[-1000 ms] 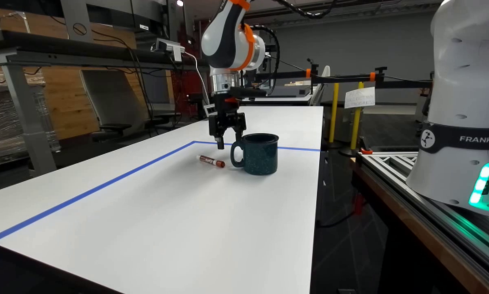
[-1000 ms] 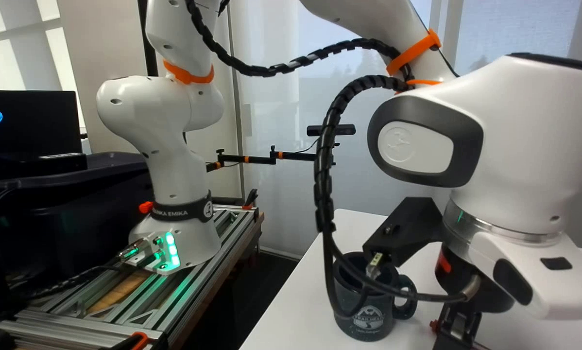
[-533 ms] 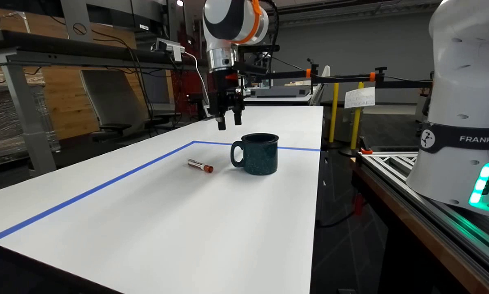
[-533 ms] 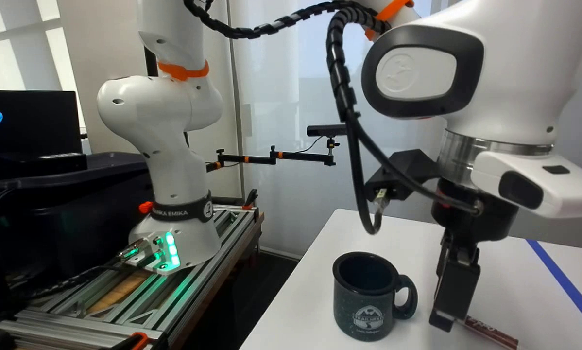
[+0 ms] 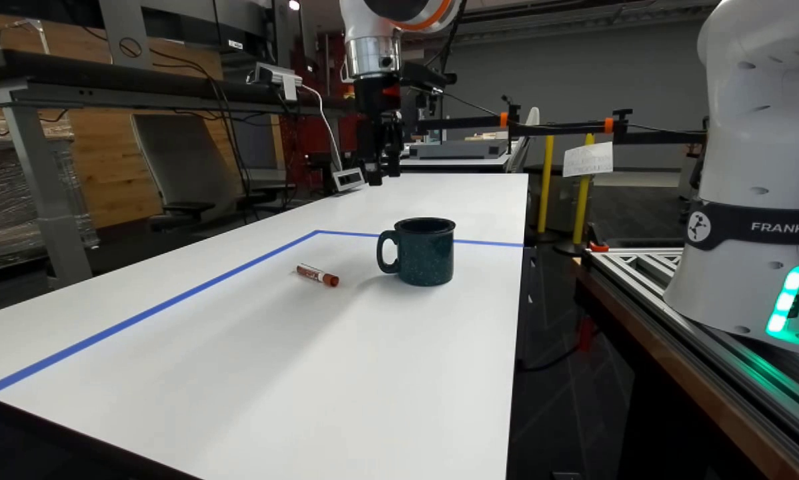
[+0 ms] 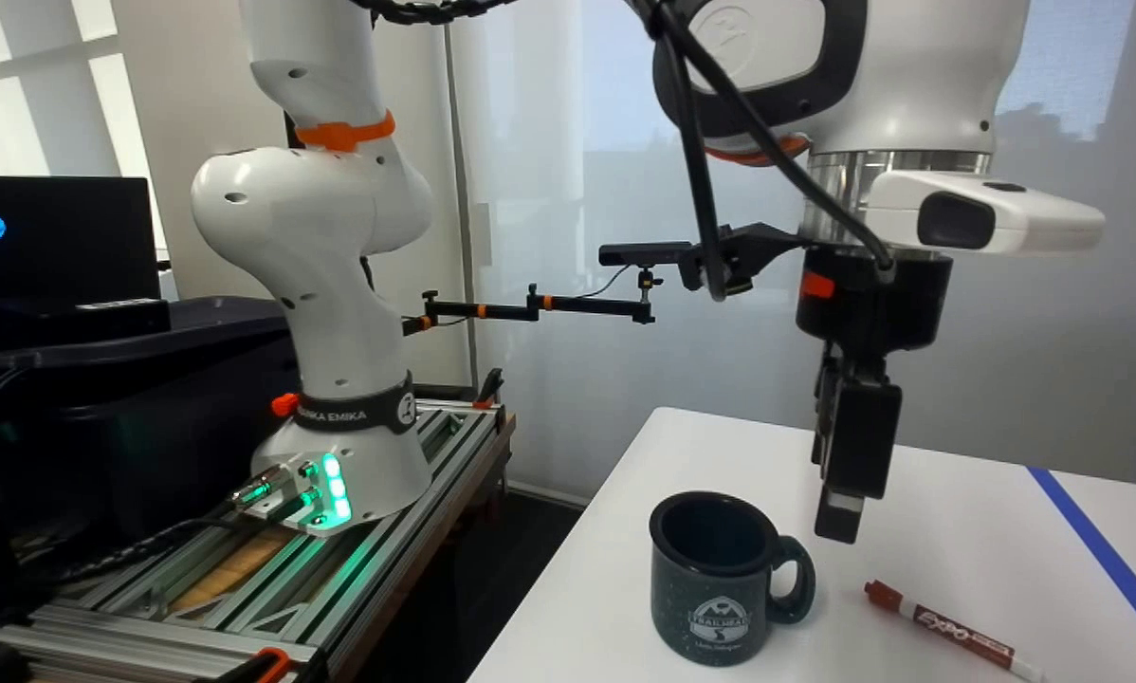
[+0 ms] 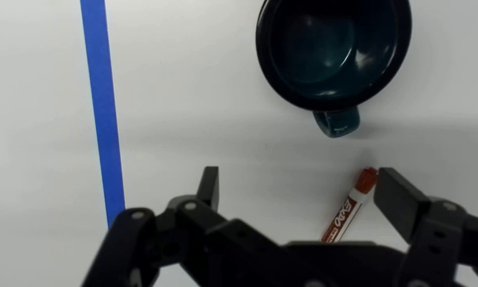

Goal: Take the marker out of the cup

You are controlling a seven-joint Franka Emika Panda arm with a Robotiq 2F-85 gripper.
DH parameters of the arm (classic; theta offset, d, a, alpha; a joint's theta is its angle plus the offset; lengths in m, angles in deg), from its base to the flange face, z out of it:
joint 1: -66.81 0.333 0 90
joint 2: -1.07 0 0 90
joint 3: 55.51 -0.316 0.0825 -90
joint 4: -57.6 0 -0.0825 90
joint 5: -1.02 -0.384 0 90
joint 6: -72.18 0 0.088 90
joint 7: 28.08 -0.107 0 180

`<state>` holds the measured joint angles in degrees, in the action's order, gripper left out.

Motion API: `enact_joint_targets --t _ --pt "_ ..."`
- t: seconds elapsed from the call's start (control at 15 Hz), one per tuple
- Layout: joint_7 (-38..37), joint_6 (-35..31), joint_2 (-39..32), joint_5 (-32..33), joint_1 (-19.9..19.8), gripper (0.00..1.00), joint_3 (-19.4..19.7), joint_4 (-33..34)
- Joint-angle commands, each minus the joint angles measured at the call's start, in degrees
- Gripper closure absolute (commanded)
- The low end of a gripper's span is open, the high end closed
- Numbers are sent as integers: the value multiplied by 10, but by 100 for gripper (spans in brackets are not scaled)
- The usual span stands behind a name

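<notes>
The marker (image 5: 317,275) lies flat on the white table, apart from the cup, on its handle side. It is red-brown and white with a red cap, and also shows in an exterior view (image 6: 952,631) and in the wrist view (image 7: 346,211), its lower end there hidden by the gripper body. The dark teal cup (image 5: 426,253) stands upright; it also shows in an exterior view (image 6: 710,607). In the wrist view nothing shows inside the cup (image 7: 330,95), whose top is cut off. My gripper (image 7: 299,191) is open and empty, above the table; it shows in both exterior views (image 5: 383,179) (image 6: 838,517).
Blue tape (image 5: 173,301) runs along the table beyond the marker and also shows in the wrist view (image 7: 103,99). The robot base (image 6: 340,465) stands on a metal-framed bench beside the table. A small white device (image 5: 348,179) sits at the table's far edge.
My gripper has risen from beside the cup's handle to well above the table, with no marker in it. The marker has rolled a little further from the cup. The cup has not moved.
</notes>
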<state>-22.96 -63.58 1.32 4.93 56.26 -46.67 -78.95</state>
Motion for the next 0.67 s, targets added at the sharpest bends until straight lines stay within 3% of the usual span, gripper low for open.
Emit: enact_joint_targets --t 0.0,0.6 --pt "12 6 65 18 9 0 -2 -44" --pt "22 64 113 -8 18 0 -4 -43"
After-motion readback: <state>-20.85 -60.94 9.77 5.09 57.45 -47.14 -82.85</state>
